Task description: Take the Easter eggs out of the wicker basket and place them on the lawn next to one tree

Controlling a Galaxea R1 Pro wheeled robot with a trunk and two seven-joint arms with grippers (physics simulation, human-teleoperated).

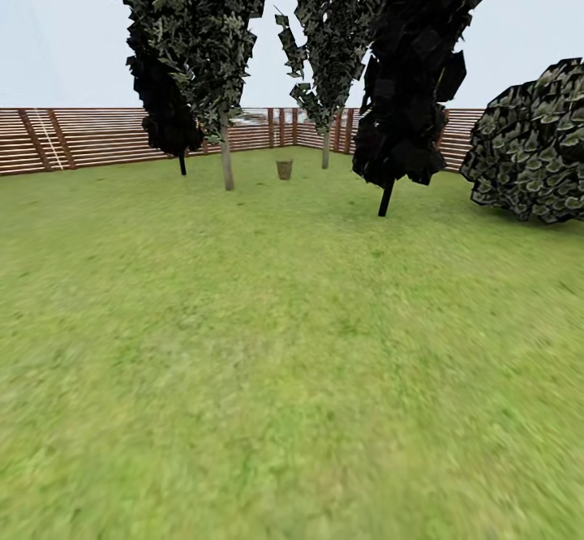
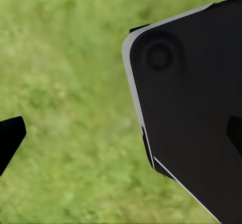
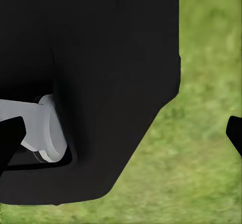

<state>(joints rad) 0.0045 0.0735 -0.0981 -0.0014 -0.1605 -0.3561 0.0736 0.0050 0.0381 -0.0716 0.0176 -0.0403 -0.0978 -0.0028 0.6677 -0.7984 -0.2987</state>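
Fenced garden, lawn (image 1: pixel 292 362) stretching out wide. Wicker basket (image 1: pixel 284 169) way off near the back fence (image 1: pixel 97 139), sitting between two pale-trunked trees (image 1: pixel 227 159), well apart from the robot. Eggs too far to make out. Looks like the approach step: nothing picked yet. Left gripper (image 2: pixel 126 138) and right gripper (image 3: pixel 123 133) fingertips spread wide over grass, holding nothing. Next up, probably driving straight ahead, steering left of the black-trunked tree (image 1: pixel 386 197).

A large black robot part (image 2: pixel 196 128) with a pale edge is hanging over the lawn (image 2: pixel 65 82) (blurred, mottled green). Two dark fingertips (image 2: pixel 10 138) are showing well apart, nothing lying between them.
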